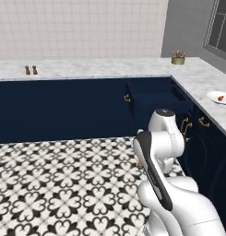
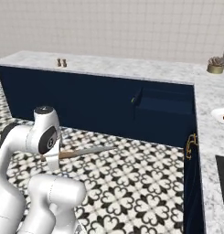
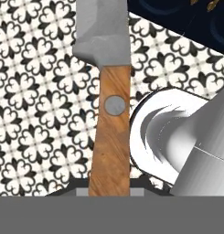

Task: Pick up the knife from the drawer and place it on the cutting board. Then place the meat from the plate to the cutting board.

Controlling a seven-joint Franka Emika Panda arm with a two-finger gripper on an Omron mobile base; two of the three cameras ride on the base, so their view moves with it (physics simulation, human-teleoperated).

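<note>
My gripper (image 2: 52,157) is shut on the knife's light wooden handle (image 3: 111,146), low over the patterned floor and well away from the counter. The knife (image 2: 83,151) lies roughly level, its silver-grey blade (image 3: 102,32) pointing towards the cabinets. The navy drawer (image 1: 153,99) stands pulled open in the corner run of cabinets, also seen as the drawer (image 2: 163,103) from the other side. On the marble counter to the right sits the white plate (image 1: 219,97) with the small orange-brown meat (image 1: 221,97) on it. The cutting board is out of view.
Two small shakers (image 1: 31,70) stand on the back counter and a potted plant (image 1: 178,57) sits in the corner. A dark flat panel (image 2: 222,180) is set into the right counter. Gold-handled cabinet doors (image 1: 193,124) line the right side.
</note>
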